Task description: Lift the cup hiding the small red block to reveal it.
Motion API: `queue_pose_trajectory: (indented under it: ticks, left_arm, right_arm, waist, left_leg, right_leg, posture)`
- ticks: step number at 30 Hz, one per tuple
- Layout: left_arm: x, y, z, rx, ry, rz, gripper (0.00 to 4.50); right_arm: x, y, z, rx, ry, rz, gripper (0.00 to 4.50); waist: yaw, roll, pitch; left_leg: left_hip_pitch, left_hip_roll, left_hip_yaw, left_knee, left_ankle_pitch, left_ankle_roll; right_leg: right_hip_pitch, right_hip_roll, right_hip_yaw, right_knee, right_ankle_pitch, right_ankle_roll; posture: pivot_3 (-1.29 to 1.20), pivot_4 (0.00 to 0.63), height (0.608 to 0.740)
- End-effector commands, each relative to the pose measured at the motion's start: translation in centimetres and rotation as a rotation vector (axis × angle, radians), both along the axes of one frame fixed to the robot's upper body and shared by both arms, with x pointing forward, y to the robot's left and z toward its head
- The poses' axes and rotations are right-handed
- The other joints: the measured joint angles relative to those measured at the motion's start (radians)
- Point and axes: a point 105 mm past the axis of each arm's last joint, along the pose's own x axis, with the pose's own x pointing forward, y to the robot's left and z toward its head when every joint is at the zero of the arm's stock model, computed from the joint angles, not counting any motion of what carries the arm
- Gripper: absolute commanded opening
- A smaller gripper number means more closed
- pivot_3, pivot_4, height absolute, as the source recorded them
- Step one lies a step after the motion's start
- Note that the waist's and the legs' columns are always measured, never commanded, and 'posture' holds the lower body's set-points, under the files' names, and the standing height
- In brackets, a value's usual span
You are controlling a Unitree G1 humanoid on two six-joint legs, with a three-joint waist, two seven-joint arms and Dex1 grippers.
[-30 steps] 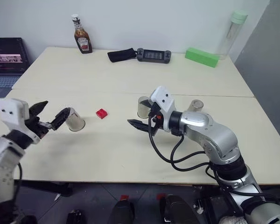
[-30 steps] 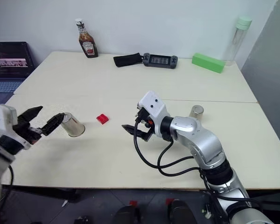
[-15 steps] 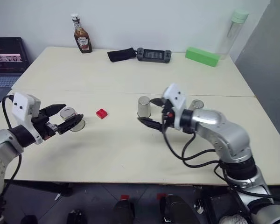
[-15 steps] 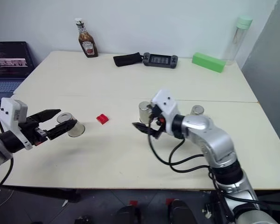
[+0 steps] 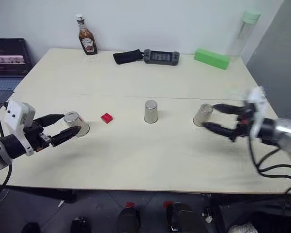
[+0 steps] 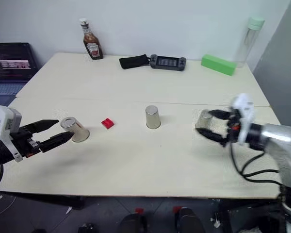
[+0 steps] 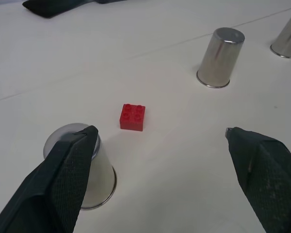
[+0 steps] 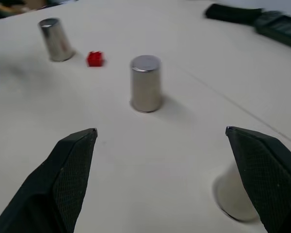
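Red block (image 5: 106, 118): exposed on worktop (image 5: 136, 155), centre-left | your left pincer (image 5: 63, 126): apart, beside leftmost cup (image 5: 76, 123) | right pincer (image 5: 218, 117): apart, empty.

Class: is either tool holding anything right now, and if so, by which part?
Nothing is held: the left tool and the right tool are both open.

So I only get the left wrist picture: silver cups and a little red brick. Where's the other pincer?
Observer: The right pincer hangs open, close by the right-hand cup.
Operator: Is it gripping that cup?
Observer: No, its fingers stand wide apart.
Operator: Anything at the table's far edge?
Observer: A ketchup bottle stands at the far left corner, and a long green block lies towards the far right.
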Motion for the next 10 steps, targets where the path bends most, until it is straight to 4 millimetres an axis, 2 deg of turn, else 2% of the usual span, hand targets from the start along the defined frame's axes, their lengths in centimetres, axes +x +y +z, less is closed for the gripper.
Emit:
queue_pose_trajectory:
  ticks: [1,3,5,10]
  left_arm:
    - [-0.2,-0.7,0.7,0.008,-0.023,-0.041,4.49]
    - [-0.3,-0.7,0.7,0.006,-0.021,-0.044,4.49]
    - [-0.4,-0.6,0.7,0.006,-0.020,-0.044,4.49]
    - [-0.6,-0.3,0.9,0.009,-0.024,-0.037,4.49]
  right_arm:
    - [-1.0,-0.5,-0.2,-0.038,-0.017,0.030,4.50]
    - [-0.9,-2.0,-0.8,-0.034,-0.006,-0.014,4.50]
    - [-0.9,-2.6,-0.9,-0.026,-0.005,-0.028,4.50]
    - [-0.4,-1.6,-0.9,-0.014,-0.012,-0.001,4.50]
  waist:
    - [-0.004,0.000,0.000]
    - [-0.008,0.000,0.000]
    - [-0.009,0.001,0.000]
    - [-0.009,0.001,0.001]
  left_leg:
    - [0.001,0.000,0.000,0.000,0.000,0.000]
    - [0.002,0.002,0.000,0.000,0.000,0.000]
    - [0.003,0.002,0.001,0.000,0.000,0.000]
    - [0.003,0.002,0.002,0.000,0.000,0.000]
  right_leg:
    - [0.001,0.001,0.000,0.000,0.000,0.000]
    - [0.001,0.002,0.001,0.001,0.000,0.000]
    - [0.000,0.003,0.001,0.002,0.000,0.000]
    - [0.000,0.003,0.003,0.002,0.000,0.000]
  posture:
    - [0.00,0.150,0.740]
    - [0.00,0.150,0.740]
    - [0.00,0.150,0.740]
    - [0.00,0.150,0.740]
